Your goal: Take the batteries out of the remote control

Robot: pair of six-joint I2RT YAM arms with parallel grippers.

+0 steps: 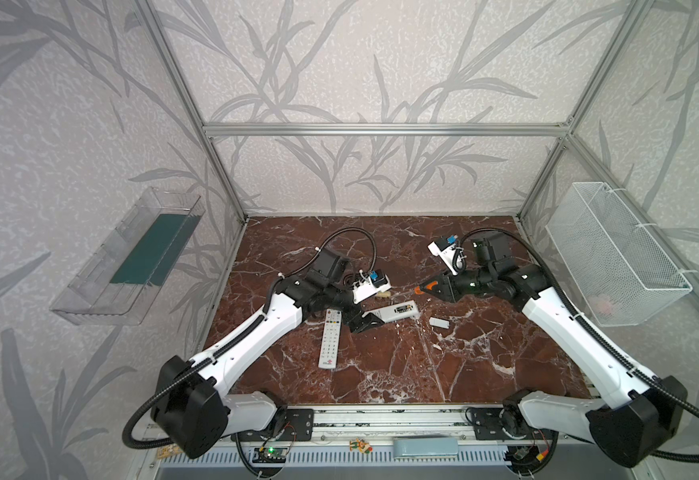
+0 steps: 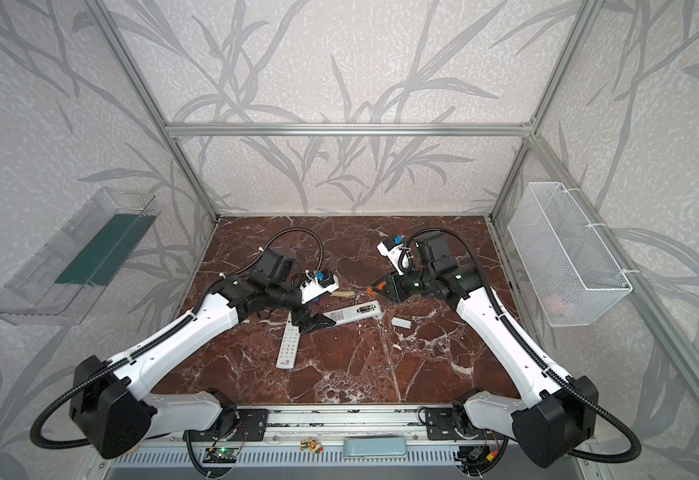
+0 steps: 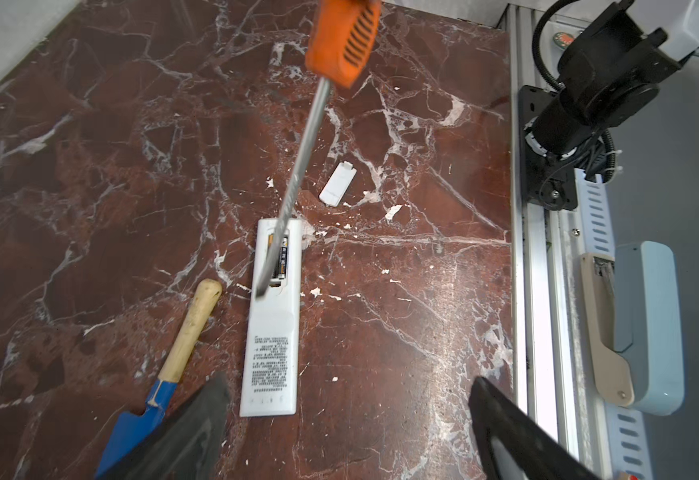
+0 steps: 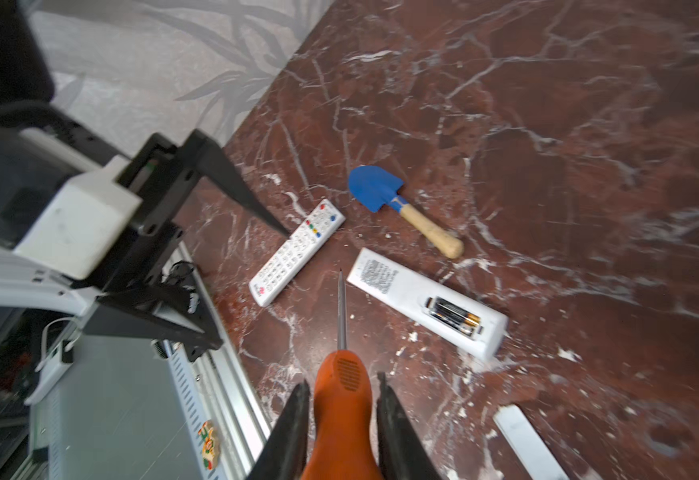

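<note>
Red-brown stone with white veins makes the bench. Two white remotes lie on it. One remote lies face down with its back open. The batteries sit inside that open slot, side by side, dark with a bit of gold at one end. You can see them in the left wrist view too. The other remote lies face up with its buttons showing, close to the left arm. A small white cover lies alone on the bench, near the open remote but not touching it. A toy shovel with a blue blade and a wooden handle lies just beyond the open remote. The right fingers are pressed tight on the orange handle of a screwdriver. Its thin metal rod sticks out over the bench, and in the right wrist view the tip is off to the side of the batteries, not on them. The left fingers are spread wide and hold nothing. In both top views they hang well above the closed end of the open remote, far from the slot. They do not touch it. A white wire basket hangs on the right wall.
</note>
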